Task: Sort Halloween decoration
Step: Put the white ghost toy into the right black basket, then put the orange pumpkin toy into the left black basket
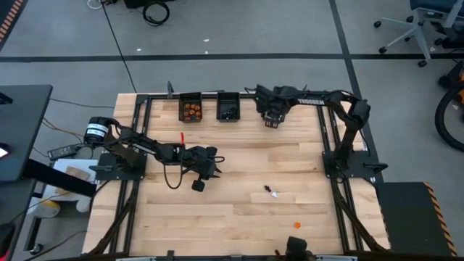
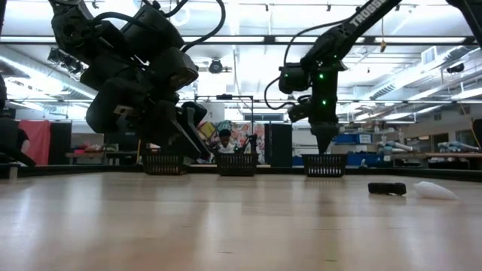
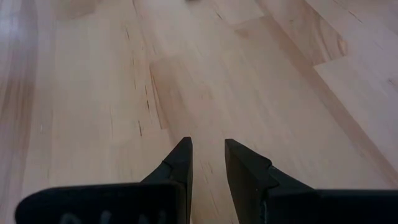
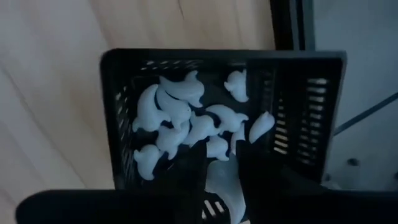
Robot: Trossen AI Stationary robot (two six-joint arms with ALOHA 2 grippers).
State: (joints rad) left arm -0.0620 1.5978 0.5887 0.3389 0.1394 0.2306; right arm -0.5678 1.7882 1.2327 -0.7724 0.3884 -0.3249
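The table [image 1: 239,217] is pale blond wood with darker plank seams; both arms and their grippers are black; three bins are black mesh, the left bin [image 1: 191,107] filled with orange trinkets, the middle bin [image 1: 228,106] with black ones; the right bin [image 4: 311,124] holds white ghost figures [image 4: 180,118]; one orange trinket [image 1: 296,225] lies loose.

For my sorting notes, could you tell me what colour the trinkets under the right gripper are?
White, clearest in the right wrist view.
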